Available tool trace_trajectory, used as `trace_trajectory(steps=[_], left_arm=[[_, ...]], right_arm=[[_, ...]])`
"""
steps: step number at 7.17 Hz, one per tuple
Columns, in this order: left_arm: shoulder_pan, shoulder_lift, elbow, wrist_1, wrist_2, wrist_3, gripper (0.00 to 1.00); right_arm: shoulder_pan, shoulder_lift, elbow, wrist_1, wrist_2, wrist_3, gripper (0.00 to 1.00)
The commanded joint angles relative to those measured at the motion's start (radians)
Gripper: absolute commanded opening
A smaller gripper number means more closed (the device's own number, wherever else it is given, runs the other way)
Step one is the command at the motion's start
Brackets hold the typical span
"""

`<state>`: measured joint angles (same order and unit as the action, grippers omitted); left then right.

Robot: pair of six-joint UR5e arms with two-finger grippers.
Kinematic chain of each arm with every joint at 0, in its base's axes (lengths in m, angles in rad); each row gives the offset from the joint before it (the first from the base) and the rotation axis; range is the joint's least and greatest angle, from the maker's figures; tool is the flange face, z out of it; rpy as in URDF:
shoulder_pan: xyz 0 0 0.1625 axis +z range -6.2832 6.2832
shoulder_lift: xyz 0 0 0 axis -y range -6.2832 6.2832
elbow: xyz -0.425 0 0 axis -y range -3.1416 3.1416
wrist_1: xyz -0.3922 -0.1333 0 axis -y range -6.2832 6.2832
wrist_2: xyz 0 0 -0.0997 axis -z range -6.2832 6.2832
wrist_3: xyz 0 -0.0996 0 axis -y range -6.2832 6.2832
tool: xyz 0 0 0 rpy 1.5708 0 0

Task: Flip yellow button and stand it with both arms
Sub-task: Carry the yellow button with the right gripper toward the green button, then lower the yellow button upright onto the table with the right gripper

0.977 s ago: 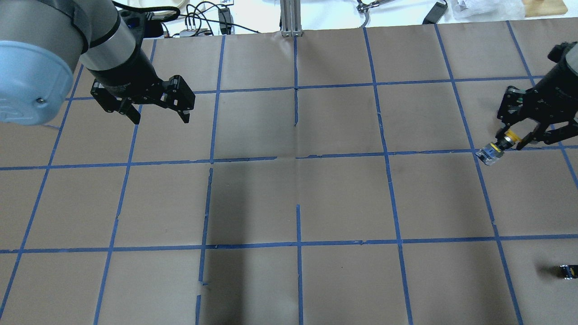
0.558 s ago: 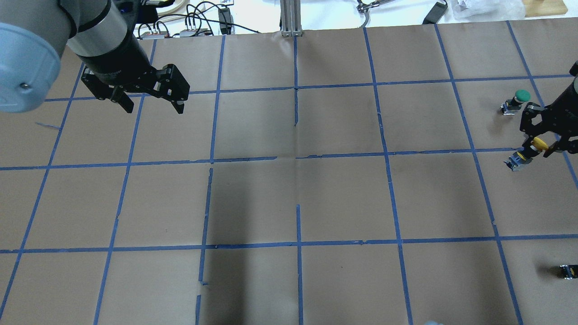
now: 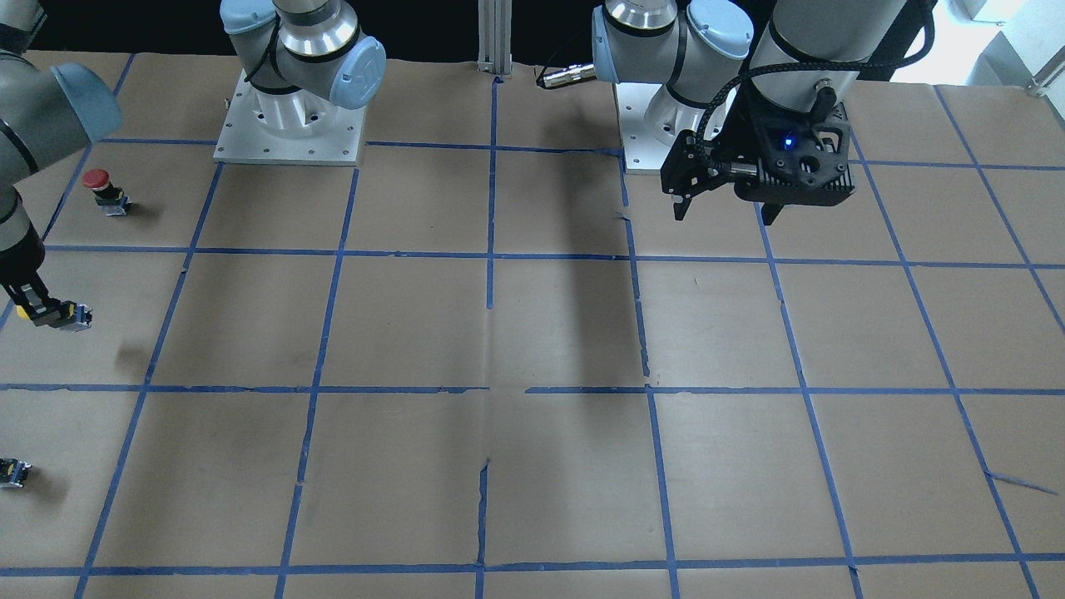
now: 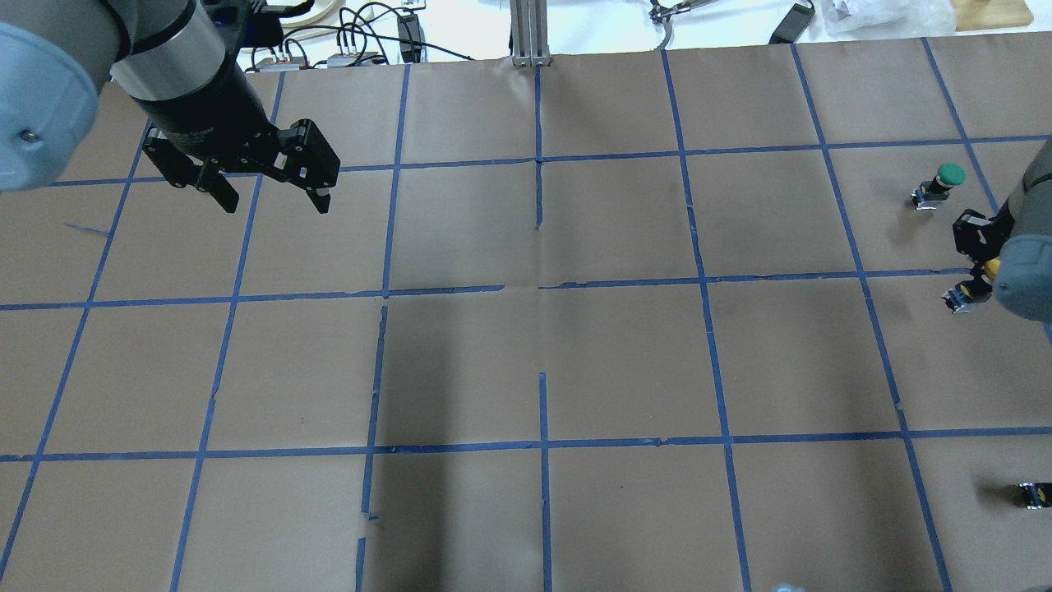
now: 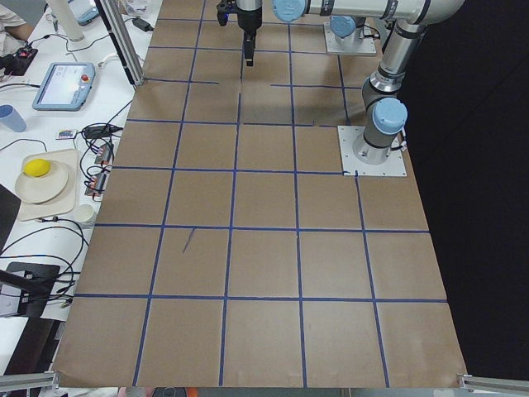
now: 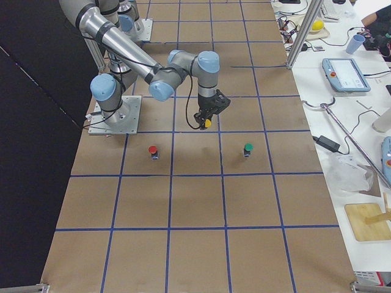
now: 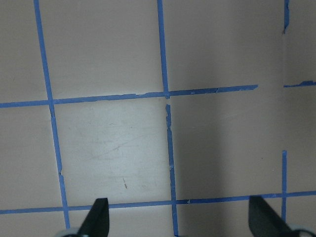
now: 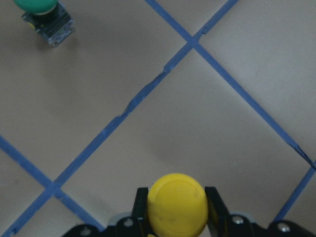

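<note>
My right gripper (image 4: 980,275) is shut on the yellow button (image 4: 992,267) at the table's right edge, with the arm's blue elbow cap partly hiding it. The right wrist view shows the yellow cap (image 8: 177,202) pinched between both fingers (image 8: 213,205). The button (image 3: 58,314) hangs tilted above the paper, its grey body sticking out of the gripper (image 3: 33,306). It also shows in the exterior right view (image 6: 208,123). My left gripper (image 4: 271,199) is open and empty, high over the far left of the table (image 3: 724,215).
A green-capped button (image 4: 943,182) stands just beyond my right gripper. A red-capped button (image 3: 101,187) stands nearer the robot's base. Its small dark body shows at the near right edge. Brown paper with a blue tape grid (image 4: 542,296) covers the table.
My right gripper has carried the yellow button further right, toward the table's edge, uncovering the green button. My left gripper has shifted slightly left and stays open.
</note>
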<state>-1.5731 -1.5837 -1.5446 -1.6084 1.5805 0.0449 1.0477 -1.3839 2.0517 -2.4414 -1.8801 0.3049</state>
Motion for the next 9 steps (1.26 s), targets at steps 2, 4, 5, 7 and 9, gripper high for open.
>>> trace_trajectory(steps=[2, 4, 5, 7, 9], left_arm=[[0.001, -0.001, 0.001, -0.001, -0.002, -0.005, 1.00], [0.001, 0.002, -0.018, -0.001, -0.004, -0.005, 1.00], [0.001, 0.001, -0.014, 0.001, -0.005, -0.005, 1.00], [0.001, 0.002, -0.015, -0.001, -0.005, -0.005, 1.00], [0.001, 0.004, -0.015, 0.001, -0.005, -0.005, 1.00]], right_arm=[[0.000, 0.066, 0.008, -0.087, -0.100, 0.036, 0.17], [0.000, 0.075, 0.010, -0.085, -0.100, 0.058, 0.29], [0.000, 0.083, 0.011, -0.090, -0.099, 0.068, 0.29], [0.000, 0.098, 0.013, -0.088, -0.099, 0.077, 0.36], [0.000, 0.117, 0.011, -0.087, -0.100, 0.077, 0.39]])
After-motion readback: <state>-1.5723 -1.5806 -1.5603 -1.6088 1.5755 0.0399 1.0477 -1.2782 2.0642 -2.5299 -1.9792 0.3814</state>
